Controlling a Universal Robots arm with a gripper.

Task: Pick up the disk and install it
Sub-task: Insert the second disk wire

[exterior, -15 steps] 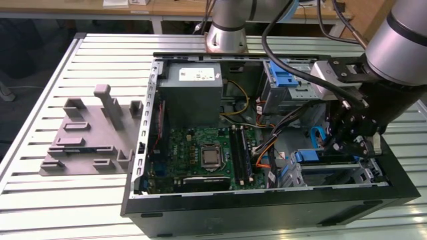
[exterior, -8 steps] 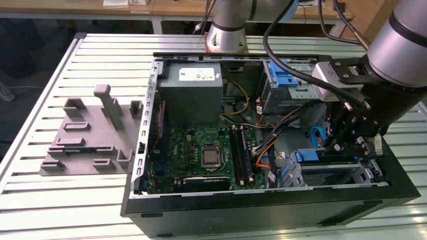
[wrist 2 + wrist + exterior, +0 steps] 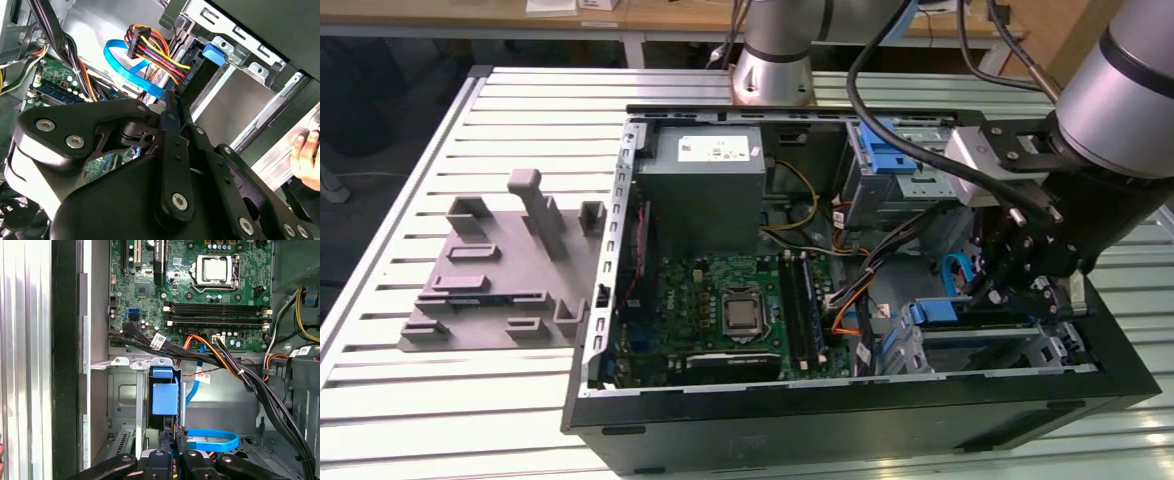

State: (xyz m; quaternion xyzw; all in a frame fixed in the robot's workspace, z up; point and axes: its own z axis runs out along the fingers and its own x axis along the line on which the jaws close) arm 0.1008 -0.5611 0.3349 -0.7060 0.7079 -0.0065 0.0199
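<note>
While the grey fixture block (image 3: 500, 265) lies on the slatted desk (image 3: 400, 200) at the exterior view's left, the open computer case (image 3: 854, 400) fills the middle, with its motherboard (image 3: 720, 310). At the right, the tool (image 3: 1014, 290) reaches into the drive cage (image 3: 987, 345). The disk (image 3: 165, 400) stands on edge in the cage slot, its long axis along the slot, blue latch end toward the motherboard. The tool's fingers (image 3: 172, 450) are clamped on the disk's near edge. Most of the disk is hidden by the cage. A person's hand (image 3: 306, 157) rests at the case edge.
</note>
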